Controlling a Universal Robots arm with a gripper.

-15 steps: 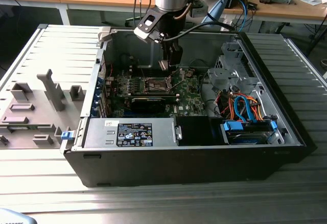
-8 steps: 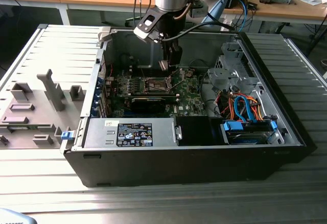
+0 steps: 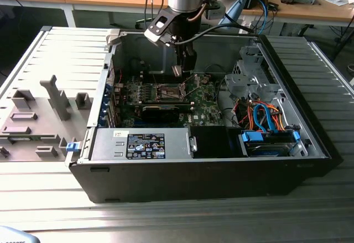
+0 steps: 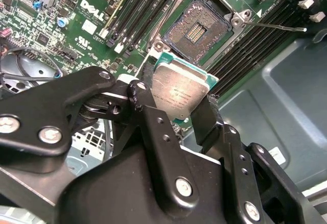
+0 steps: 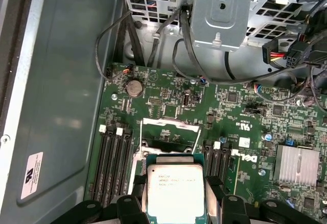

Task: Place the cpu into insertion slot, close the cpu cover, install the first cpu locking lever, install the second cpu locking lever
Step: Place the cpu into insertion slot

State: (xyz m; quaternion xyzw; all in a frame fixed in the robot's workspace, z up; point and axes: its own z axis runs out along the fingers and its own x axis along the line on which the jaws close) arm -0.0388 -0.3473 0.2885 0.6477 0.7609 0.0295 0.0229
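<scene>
The cpu (image 4: pixel 180 92) was up in the air near the open insertion slot (image 4: pixel 196 30), not in it yet. The gripper (image 4: pixel 173 106) was clamped on its two side edges. It looked small, light, stiff and easy to hurt, so the edges seemed the safest place to hold.

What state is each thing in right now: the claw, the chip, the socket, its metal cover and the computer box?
gripper: shut on the cpu.
cpu: held above the motherboard, not yet in the slot.
insertion slot: empty, contacts bare.
cpu cover: swung open, off the slot.
computer case: open, inside exposed.
</scene>
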